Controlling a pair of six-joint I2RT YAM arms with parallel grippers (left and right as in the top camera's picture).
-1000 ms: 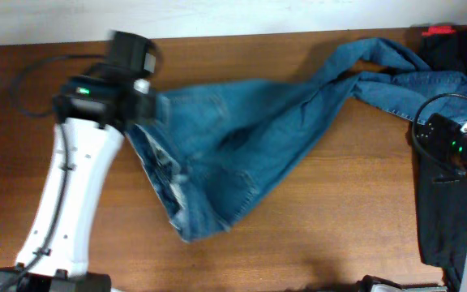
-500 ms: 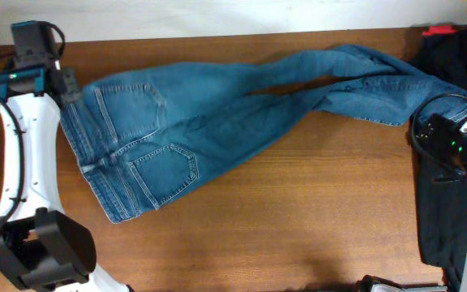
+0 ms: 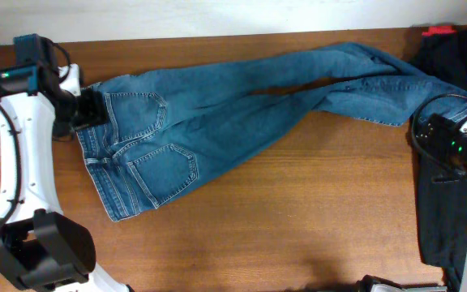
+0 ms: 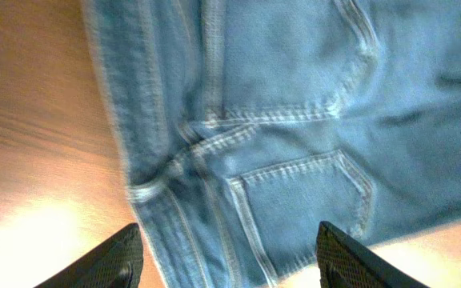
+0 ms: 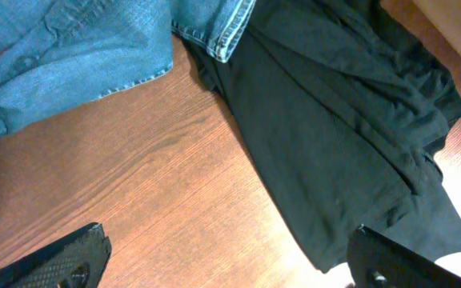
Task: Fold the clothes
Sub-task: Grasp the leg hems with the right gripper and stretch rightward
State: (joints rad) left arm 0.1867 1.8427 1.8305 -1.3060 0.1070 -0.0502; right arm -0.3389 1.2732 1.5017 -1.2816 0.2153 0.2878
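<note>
Jeans (image 3: 217, 105) lie flat along the counter's (image 3: 314, 211) far edge, 2 back pockets up, waistband toward the left edge. Left hand (image 3: 87, 108) released beside the waistband. Right hand (image 5: 230, 268) released, empty, above black garment (image 5: 334, 104).

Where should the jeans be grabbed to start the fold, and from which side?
Take the leg hems of the jeans, coming from the right with the right gripper. The legs lie flat and stretched rightward, ends nearest it, so they could likely be carried over to the waistband.

jeans (image 3: 217, 105) spread flat, left pincer (image 3: 90, 108) opened
</note>
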